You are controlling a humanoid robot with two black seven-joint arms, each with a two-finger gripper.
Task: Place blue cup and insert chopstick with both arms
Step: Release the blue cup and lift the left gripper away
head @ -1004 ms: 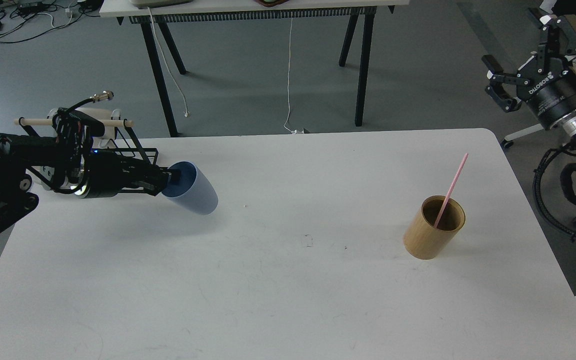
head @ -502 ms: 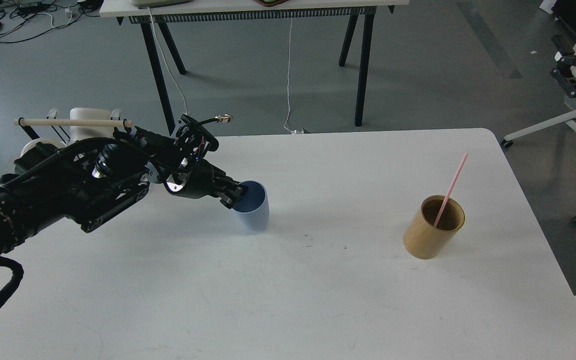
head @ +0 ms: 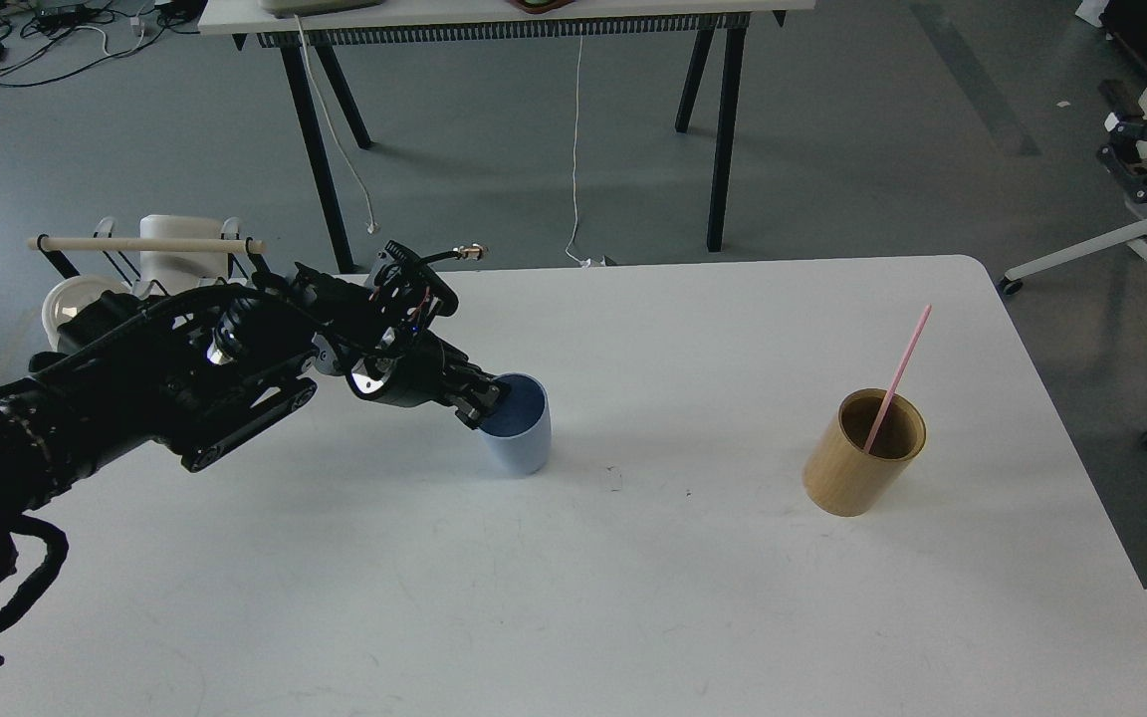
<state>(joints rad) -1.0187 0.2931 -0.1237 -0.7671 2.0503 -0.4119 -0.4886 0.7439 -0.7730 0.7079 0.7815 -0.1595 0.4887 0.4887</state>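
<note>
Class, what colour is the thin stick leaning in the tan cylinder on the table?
Pink. The stick stands out clearly against the white table in the head view.

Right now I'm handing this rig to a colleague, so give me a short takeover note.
Left claw: shut on the rim of the blue cup, which stands upright near the middle of the white table.
Right claw: off the table at far right; state unclear.
Pink chopstick leans in the bamboo holder.
Done: cup set down.
Left: release the cup, move the chopstick into it.
</note>
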